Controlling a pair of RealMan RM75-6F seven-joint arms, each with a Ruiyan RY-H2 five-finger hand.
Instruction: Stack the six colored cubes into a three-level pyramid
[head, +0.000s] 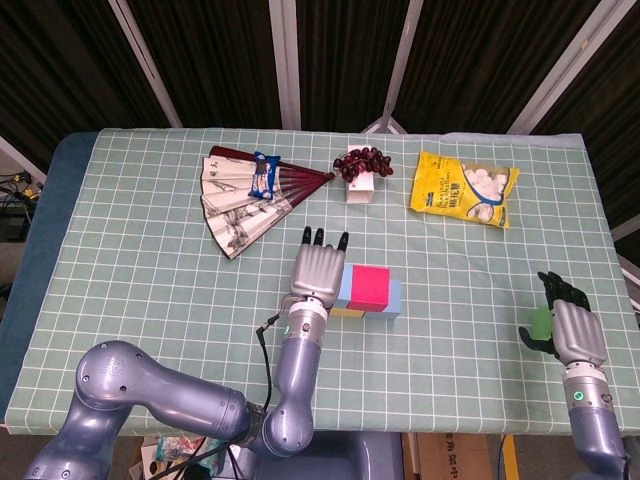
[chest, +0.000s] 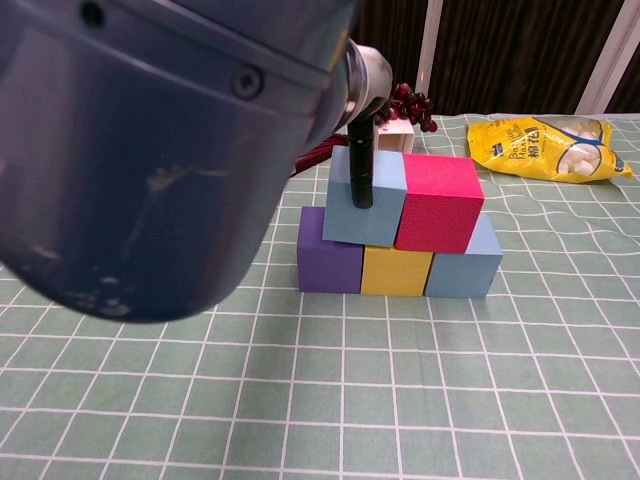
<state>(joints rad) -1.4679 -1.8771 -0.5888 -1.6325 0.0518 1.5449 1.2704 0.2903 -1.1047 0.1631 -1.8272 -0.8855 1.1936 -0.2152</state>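
Near the table's right edge, right hand (head: 563, 318) holds green cube (head: 540, 322).

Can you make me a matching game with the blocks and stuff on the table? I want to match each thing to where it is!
Things:
1. purple cube
2. pink cube
3. yellow cube
4. yellow snack bag

Places:
A. middle of the bottom row
B. far side of the table, right of the grapes
C. left end of the bottom row
D. second level, beside the light blue cube

Pairs: 1-C, 2-D, 3-A, 4-B
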